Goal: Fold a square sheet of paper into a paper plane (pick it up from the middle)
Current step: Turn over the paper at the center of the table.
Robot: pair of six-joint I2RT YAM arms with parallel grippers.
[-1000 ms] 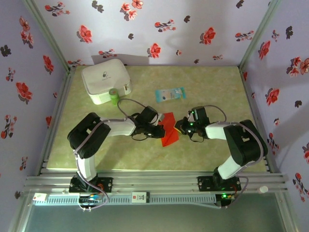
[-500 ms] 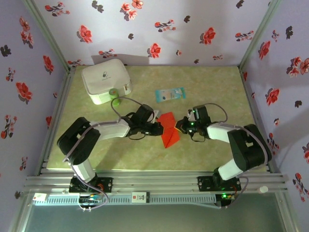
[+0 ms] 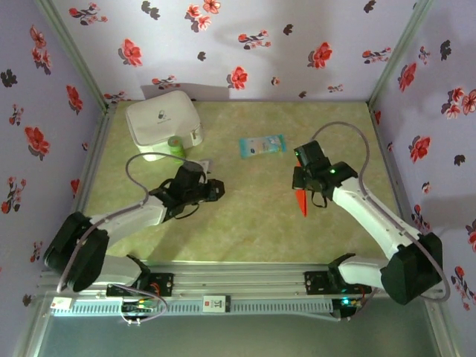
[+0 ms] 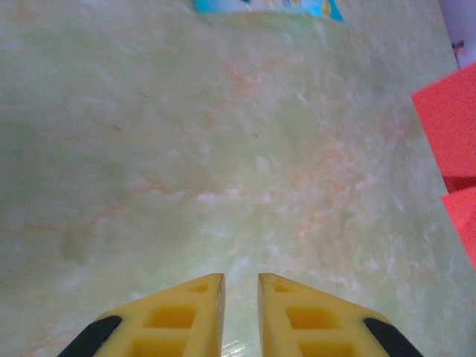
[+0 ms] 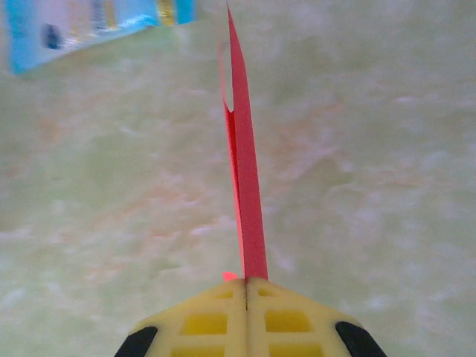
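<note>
Bright red paper (image 3: 300,201), pale green marbled table (image 3: 245,223), lilac walls (image 3: 297,74) dotted with red and black flowers (image 3: 237,76), white case (image 3: 162,123), light blue packet (image 3: 262,144).

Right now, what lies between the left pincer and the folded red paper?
Bare greenish tabletop separates the left pincer from the folded red paper, per top view.

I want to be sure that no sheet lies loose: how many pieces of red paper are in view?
1. The red paper is pinched in the shut right gripper, over the right half of the table. Another piece could lie hidden under an arm.
</note>
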